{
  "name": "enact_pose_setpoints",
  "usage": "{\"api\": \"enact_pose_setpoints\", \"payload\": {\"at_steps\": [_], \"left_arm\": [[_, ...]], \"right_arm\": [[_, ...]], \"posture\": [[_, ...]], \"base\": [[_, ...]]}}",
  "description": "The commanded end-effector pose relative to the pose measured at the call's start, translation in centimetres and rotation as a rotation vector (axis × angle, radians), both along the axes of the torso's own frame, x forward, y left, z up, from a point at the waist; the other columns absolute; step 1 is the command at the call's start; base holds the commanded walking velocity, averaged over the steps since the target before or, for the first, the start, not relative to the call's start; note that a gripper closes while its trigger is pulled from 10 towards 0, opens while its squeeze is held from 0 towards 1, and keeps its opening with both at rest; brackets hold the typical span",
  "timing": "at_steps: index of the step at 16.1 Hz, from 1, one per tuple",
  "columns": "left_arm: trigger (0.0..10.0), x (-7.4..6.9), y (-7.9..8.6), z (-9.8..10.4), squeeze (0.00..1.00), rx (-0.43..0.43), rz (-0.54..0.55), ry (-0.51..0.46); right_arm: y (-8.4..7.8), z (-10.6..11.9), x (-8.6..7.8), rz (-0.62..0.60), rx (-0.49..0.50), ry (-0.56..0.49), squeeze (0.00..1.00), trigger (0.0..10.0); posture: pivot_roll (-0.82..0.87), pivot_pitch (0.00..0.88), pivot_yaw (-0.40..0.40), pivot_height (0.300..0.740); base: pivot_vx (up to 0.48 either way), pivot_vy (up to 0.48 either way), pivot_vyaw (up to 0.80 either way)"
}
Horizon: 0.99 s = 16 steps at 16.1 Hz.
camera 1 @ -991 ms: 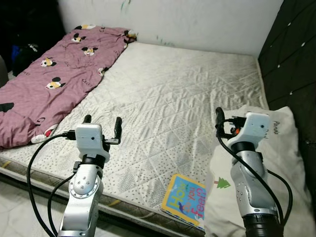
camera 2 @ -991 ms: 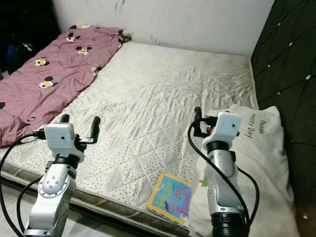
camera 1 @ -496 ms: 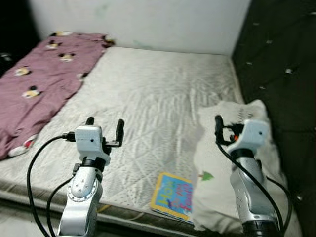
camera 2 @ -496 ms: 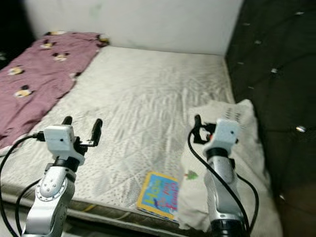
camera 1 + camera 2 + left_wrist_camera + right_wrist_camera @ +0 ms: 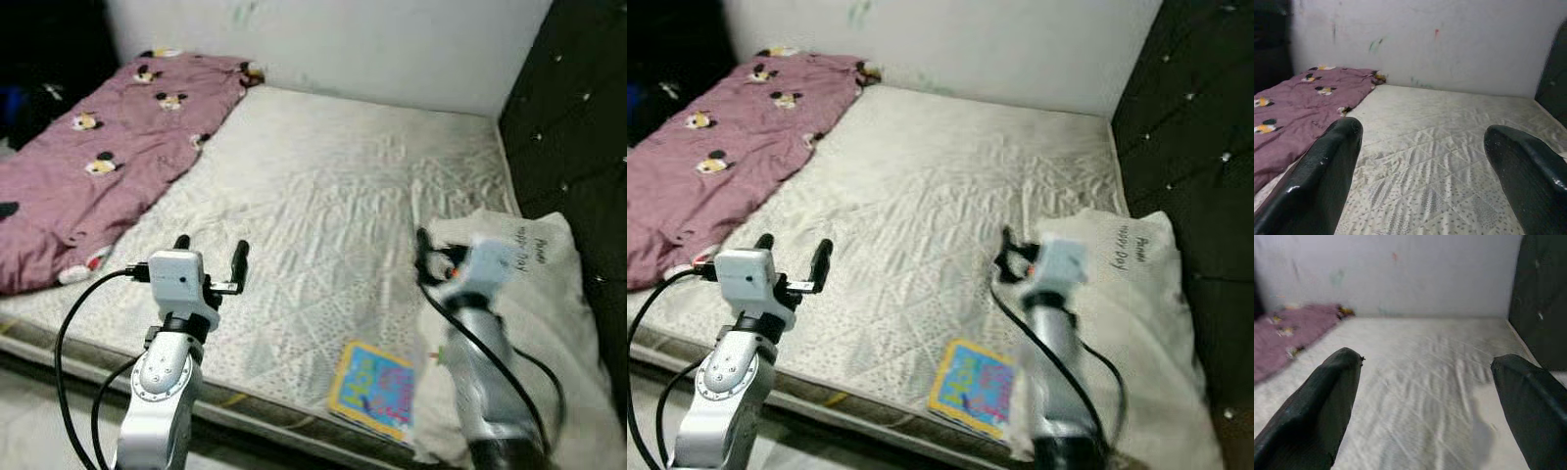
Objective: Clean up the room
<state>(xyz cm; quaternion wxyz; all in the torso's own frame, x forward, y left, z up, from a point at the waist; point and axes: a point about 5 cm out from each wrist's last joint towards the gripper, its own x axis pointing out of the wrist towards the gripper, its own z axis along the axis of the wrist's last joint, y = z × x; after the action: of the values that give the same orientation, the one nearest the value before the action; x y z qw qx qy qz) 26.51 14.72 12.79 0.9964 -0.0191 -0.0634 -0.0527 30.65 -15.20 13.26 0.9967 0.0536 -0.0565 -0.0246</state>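
From the left eye view, both silver arms rise from the bottom edge with forearms upright and wrists bent forward over the near side of the bed [image 5: 343, 206]. The left gripper [image 5: 209, 257] hangs above the front part of the bare quilted mattress, its two black fingers spread apart and holding nothing. The right gripper [image 5: 431, 259] is smeared by motion blur, raised in front of a white pillow [image 5: 549, 294] that lies at the bed's right side, against the dark tufted headboard [image 5: 578, 108]. A colourful book [image 5: 377, 390] lies flat at the bed's front edge, just beside the pillow and between the two arms. A purple blanket [image 5: 93, 166] with a cartoon-mouse print covers the left side of the mattress up to the white wall [image 5: 372, 39].

The right eye view gives the same layout: book [image 5: 972, 385] near the front edge, pillow [image 5: 1141, 294] touching it on the right, blanket [image 5: 725, 147] well apart on the left.

In the left wrist view, the two fingers [image 5: 1322, 181] stand wide apart, released, with mattress and blanket [image 5: 1293, 103] beyond them.

In the right wrist view, slightly blurred, the fingers [image 5: 1317, 416] are likewise spread and empty, aimed across the mattress toward the wall, with the headboard [image 5: 1542, 298] at one side.
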Motion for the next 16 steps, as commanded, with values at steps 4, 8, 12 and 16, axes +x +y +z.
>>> {"api": "enact_pose_setpoints", "payload": {"at_steps": [4,8,12,16], "left_arm": [[10.0,0.2,-1.1,0.5,0.0,-0.025,-0.024,-0.008],[10.0,0.3,-1.6,0.5,0.0,-0.04,-0.03,-0.005],[10.0,0.2,-1.7,0.4,0.0,-0.054,-0.02,-0.002],[10.0,0.1,-1.6,0.3,0.0,-0.058,-0.01,0.0]], "right_arm": [[-1.0,-0.4,-0.1,-0.024,-0.014,0.029,0.0,10.0],[-1.7,-0.5,-0.4,-0.028,-0.032,0.038,0.0,10.0],[-1.8,-0.6,-0.5,-0.012,-0.044,0.05,0.0,10.0],[-1.8,-0.6,-0.4,0.002,-0.047,0.056,0.0,10.0]], "posture": [[-0.05,0.042,-0.002,0.74],[-0.07,0.053,-0.015,0.74],[-0.07,0.056,-0.031,0.74],[-0.06,0.059,-0.04,0.74]], "base": [[0.0,0.364,-0.37],[0.0,0.423,-0.49],[0.0,0.432,0.0],[0.0,0.444,0.0]]}}
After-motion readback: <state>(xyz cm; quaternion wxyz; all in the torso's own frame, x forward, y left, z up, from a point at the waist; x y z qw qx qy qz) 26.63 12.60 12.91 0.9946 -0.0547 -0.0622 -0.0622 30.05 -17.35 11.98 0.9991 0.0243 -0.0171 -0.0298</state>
